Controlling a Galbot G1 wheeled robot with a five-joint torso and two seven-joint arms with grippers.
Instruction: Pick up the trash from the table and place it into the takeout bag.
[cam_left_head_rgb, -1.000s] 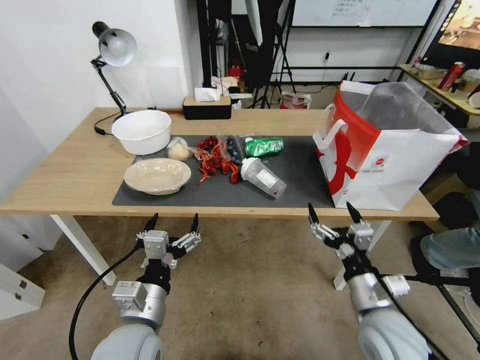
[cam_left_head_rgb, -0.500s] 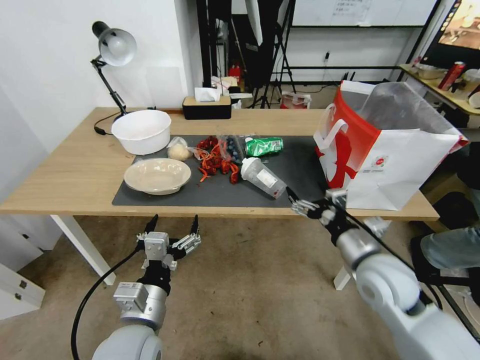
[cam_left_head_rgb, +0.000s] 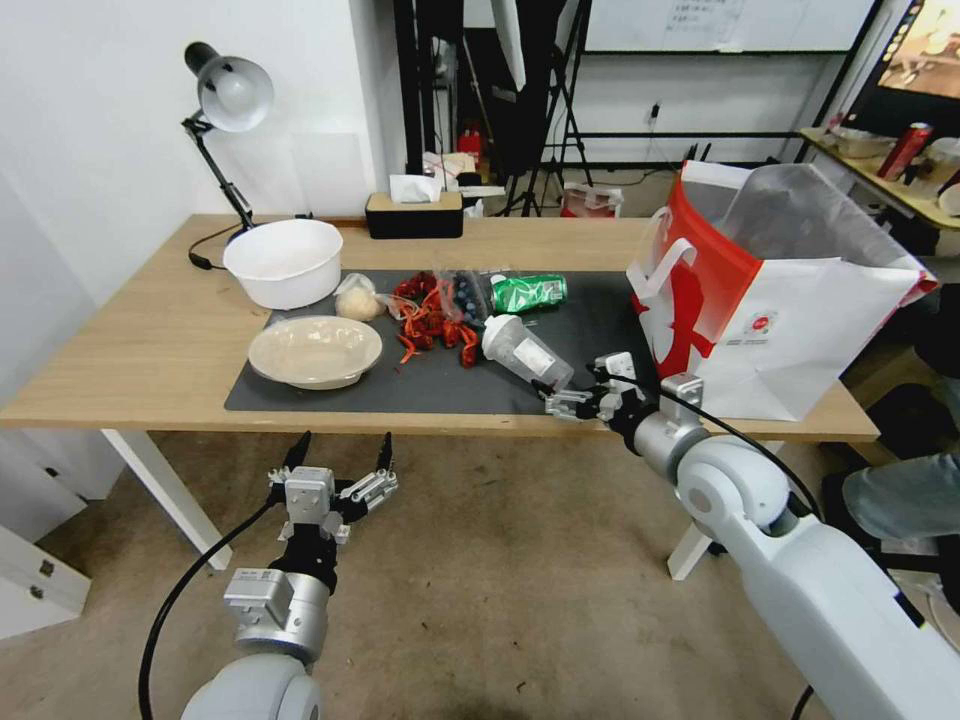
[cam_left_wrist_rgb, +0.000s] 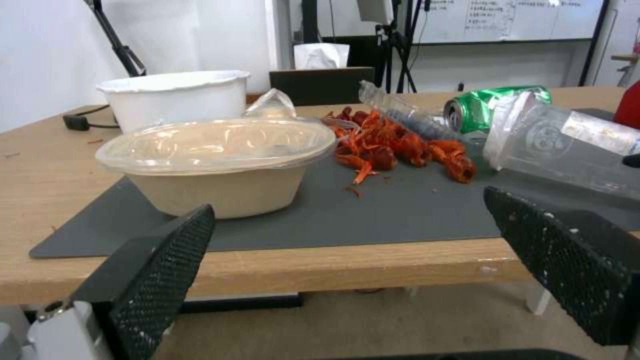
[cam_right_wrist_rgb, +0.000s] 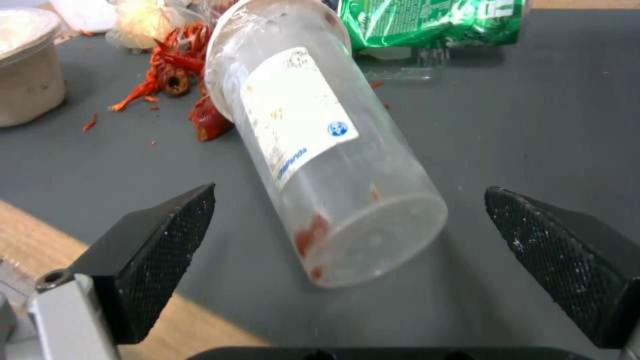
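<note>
A long light-wood tabletop (cam_left_head_rgb: 150, 340) carries a dark grey mat (cam_left_head_rgb: 600, 340). The takeout bag (cam_left_head_rgb: 790, 330), white with red side panels, stands upright at the mat's 3 o'clock end, mouth open and foil lining showing.

On the mat the trash lies unmoved from the earlier pictures. A shallow beige dish (cam_left_head_rgb: 315, 350) sits at the 9 o'clock end. A clear plastic cup (cam_left_head_rgb: 527, 355) lies on its side near the mat's middle, white lid toward 11 o'clock, base toward 5 o'clock. A crushed green can (cam_left_head_rgb: 530, 292) lies at 12 o'clock of the cup. Red shell scraps (cam_left_head_rgb: 430, 320) spread between dish and cup, and a small bagged beige lump (cam_left_head_rgb: 358, 300) rests beside them.

The right pincer (cam_left_head_rgb: 570, 398) has changed most: a second ago it hung below the tabletop's near edge, and now it reaches over that edge onto the mat, just beside the cup's base. Its fingers are spread apart, either side of the base without touching it.

The left pincer (cam_left_head_rgb: 340, 455) stays low in front of the tabletop, fingers apart, holding nothing.
</note>
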